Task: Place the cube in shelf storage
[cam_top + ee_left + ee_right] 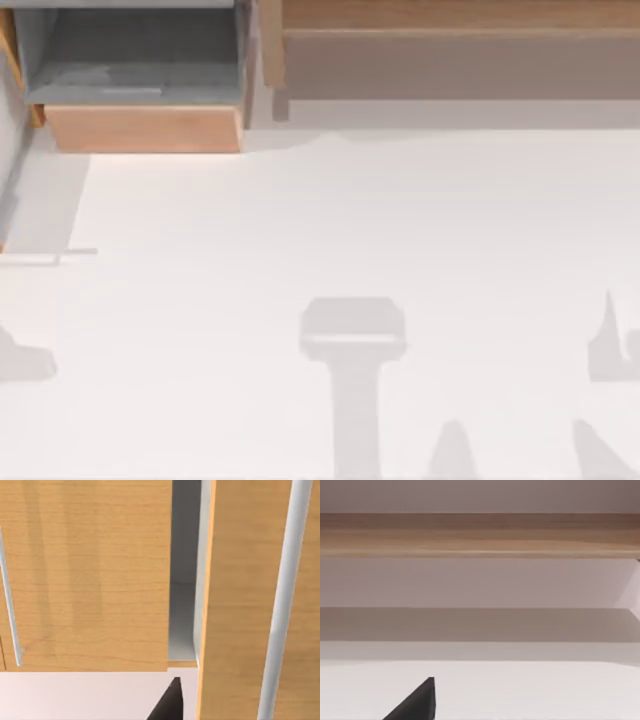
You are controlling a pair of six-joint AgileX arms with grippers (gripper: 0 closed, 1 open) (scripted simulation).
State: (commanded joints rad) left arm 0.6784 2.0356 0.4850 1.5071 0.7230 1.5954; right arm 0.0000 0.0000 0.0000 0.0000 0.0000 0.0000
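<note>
White table [320, 250] fronts the shelf storage [450, 60]; one dark fingertip [417, 702] faces it.

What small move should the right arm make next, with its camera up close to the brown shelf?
Probably draw the right gripper back from the shelf storage, so its camera takes in more table to find the cube. Its wrist view faces the shelf's boards closely, and it holds nothing. The left gripper is near the grey-lined box.
</note>
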